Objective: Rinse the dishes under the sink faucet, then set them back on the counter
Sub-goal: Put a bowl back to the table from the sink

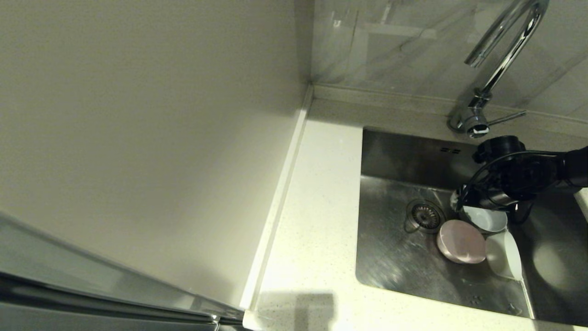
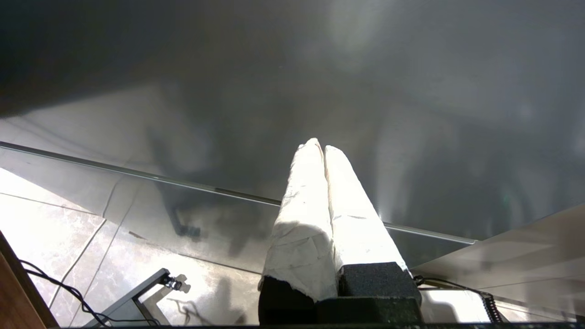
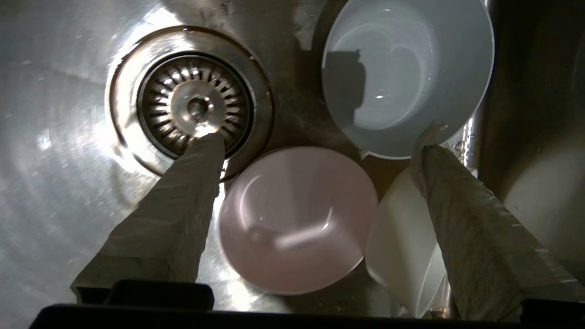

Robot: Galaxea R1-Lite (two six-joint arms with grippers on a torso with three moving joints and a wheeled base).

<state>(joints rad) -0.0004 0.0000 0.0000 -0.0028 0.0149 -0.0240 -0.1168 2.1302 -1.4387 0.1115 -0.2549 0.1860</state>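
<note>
While the right gripper (image 3: pixel 320 141) hangs low inside the sink (image 1: pixel 390 271) with its two fingers (image 3: pixel 178 201) spread wide and nothing between them, three small bowls sit clustered on the basin floor just right of the single round strainer drain (image 1: pixel 424 215). One pale grey-blue bowl (image 3: pixel 406 73) stands upright at the far side of the group, partly under the gripper in the head view. One pink bowl (image 3: pixel 297 219) lies nearer, beside the drain, and one white bowl (image 1: pixel 505 255) is tipped on its side to the right of the pink one, touching it. One chrome faucet (image 1: pixel 498 59) rises behind the middle of the sink's far edge, its thin lever pointing right, and two small overflow slots (image 1: pixel 450 150) show in the far wall. On the left of the sink stretches the cream bench (image 1: pixel 317 220). Away from the sink, the left gripper (image 2: pixel 320 151) is parked above a tiled floor (image 2: pixel 55 228), its two wrapped fingers pressed together on nothing.
</note>
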